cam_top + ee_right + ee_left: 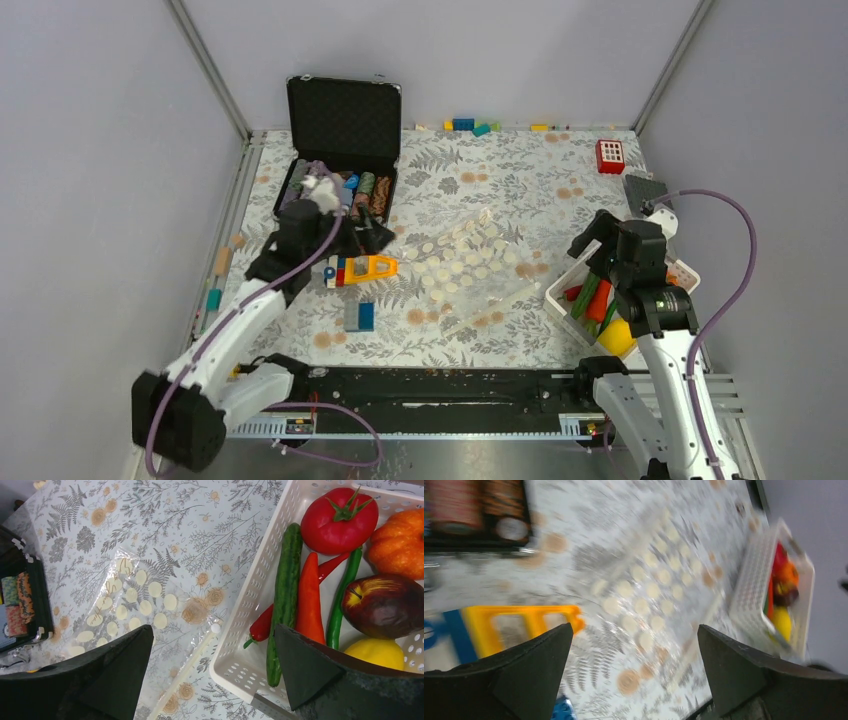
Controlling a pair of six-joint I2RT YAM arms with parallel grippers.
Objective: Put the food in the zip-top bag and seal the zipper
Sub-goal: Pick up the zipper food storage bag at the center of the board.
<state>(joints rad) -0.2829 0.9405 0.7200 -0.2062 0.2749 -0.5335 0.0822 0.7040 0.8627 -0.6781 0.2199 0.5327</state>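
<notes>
**Gripper state.** Both grippers are empty. The left gripper (635, 632) stands wide above the desk (520, 170), near the zip-top bag (470, 265). The right gripper (214, 630) stands equally wide over the near rim of the white basket (250, 587).

**Location.** The zip-top bag lies flat on the desk between the two arms. Its zipper (186, 666) runs along the edge nearest the basket, just beside it. All the food sits in the basket: tomato (340, 520), pumpkin (400, 542), cucumber, apple, red chili (261, 626), carrot (309, 600), green pod (342, 597) and yellow piece (376, 652).

**Handling.** I judge the bag light, limp and slippery; it will probably slide and fold rather than lift as a sheet. I would pinch it at the zipper edge, its one stiffened part. The food looks like hard, smooth, light plastic. I would take the long pieces across the middle. The round tomato may roll out of a shallow pinch.

**Limits of view.** I cannot tell whether the zipper is pressed shut or open. The left wrist view is blurred. From above, the right arm covers most of the basket. In the right wrist view, the gripper's own fingers cover part of the yellow piece and one end of the bag.
</notes>
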